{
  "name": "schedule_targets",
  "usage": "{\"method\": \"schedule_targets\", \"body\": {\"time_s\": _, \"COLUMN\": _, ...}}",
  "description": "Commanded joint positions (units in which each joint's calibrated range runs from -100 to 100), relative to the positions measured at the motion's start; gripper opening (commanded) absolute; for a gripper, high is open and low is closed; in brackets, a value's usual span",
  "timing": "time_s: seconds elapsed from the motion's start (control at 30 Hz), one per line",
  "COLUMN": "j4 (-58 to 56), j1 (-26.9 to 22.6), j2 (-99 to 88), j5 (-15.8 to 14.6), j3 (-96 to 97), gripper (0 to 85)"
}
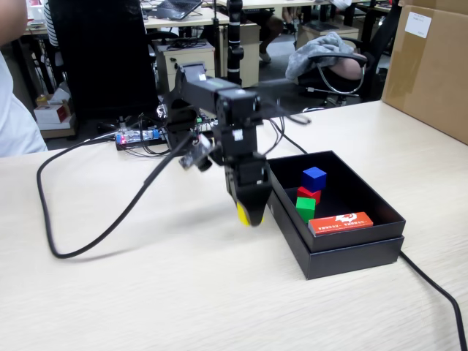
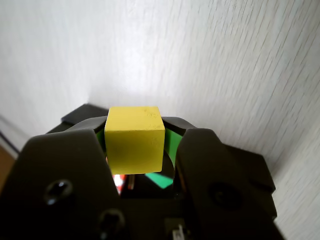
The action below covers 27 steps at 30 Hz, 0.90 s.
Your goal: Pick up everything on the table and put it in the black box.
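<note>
The table showed pale, smooth wood-grain laminate; the black box looked like matt cardboard. The yellow cube appeared smooth and matt, gripped by the dark plastic end effector.

Around the workspace: what we see beyond the job itself

We see a flat orange-red card with white marks, a thick black cable looping over the tabletop at left, and another black cable running off at lower right. A big brown carton stands at the far right, a grey cloth lies on an office chair, and a small circuit board sits by the wiring.
</note>
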<state>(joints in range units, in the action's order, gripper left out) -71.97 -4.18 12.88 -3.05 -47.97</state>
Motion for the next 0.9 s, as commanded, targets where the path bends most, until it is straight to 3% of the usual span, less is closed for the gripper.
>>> {"method": "schedule_targets", "body": {"time_s": 0.0, "j4": -0.2, "j1": -2.5, "j2": -15.1, "j5": 0.0, "j3": 0.6, "gripper": 1.1}}
{"method": "schedule_targets", "body": {"time_s": 0.33, "j4": -1.1, "j1": -9.4, "j2": -12.9, "j5": -2.6, "j3": -0.8, "gripper": 1.1}}
{"method": "schedule_targets", "body": {"time_s": 0.87, "j4": -3.1, "j1": -10.2, "j2": 15.4, "j5": -3.5, "j3": -15.0, "gripper": 1.2}}
